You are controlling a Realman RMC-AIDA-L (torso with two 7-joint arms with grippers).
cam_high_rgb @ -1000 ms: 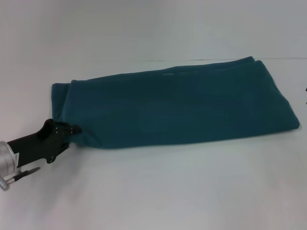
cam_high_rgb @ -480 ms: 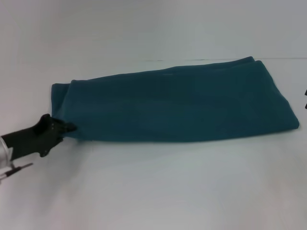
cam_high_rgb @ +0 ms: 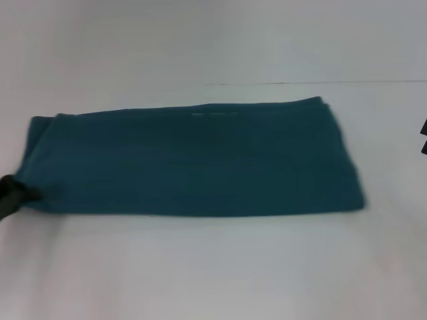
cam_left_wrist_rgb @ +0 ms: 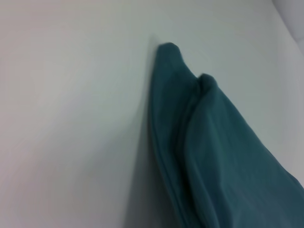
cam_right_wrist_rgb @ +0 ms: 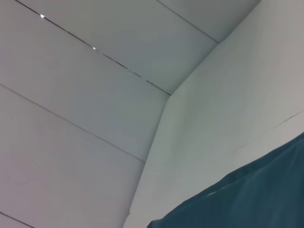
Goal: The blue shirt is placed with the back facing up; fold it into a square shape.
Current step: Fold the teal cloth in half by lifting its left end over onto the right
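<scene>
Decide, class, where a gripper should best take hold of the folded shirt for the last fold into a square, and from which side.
Probably the near corner of a short end. The shirt lies as a long flat band across the table, so one short end must fold over the other. The left gripper is already at the left end's near corner. Come in low from the side; the stacked edges there are exposed.

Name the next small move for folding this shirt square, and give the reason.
Probably lift the left end and carry it toward the right end. The blue shirt lies as a long flat band, not a square, with the left gripper at its near-left corner. The right gripper waits at the right edge.
</scene>
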